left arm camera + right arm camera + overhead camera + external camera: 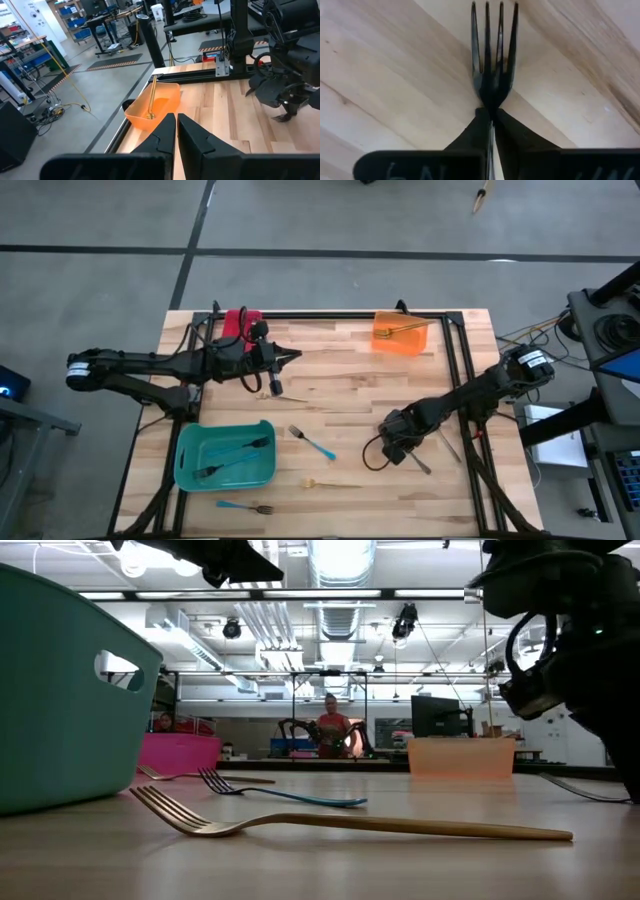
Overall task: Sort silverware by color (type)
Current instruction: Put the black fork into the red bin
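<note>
My right gripper is low over the table's right-middle, shut on a dark silver-grey fork whose tines point out past the fingers. A second dark fork lies flat beside it. Loose on the wood are a blue-handled fork, a gold fork, another blue-handled fork by the near edge, and a small gold fork. My left gripper is shut on nothing and raised above the table near the red bin. My right gripper pinches the dark fork between its two fingers at the neck, just behind the tines. The fingers come from above, pointing down. The head lies flat, close over the wood; whether it rests there or is slightly lifted, I cannot tell. The fingers hide only part of the handle.
An orange bin at the far edge holds a gold fork. A teal bin at the near left holds dark and blue forks. A black frame rail runs round the table. Bare wood lies in the middle.
</note>
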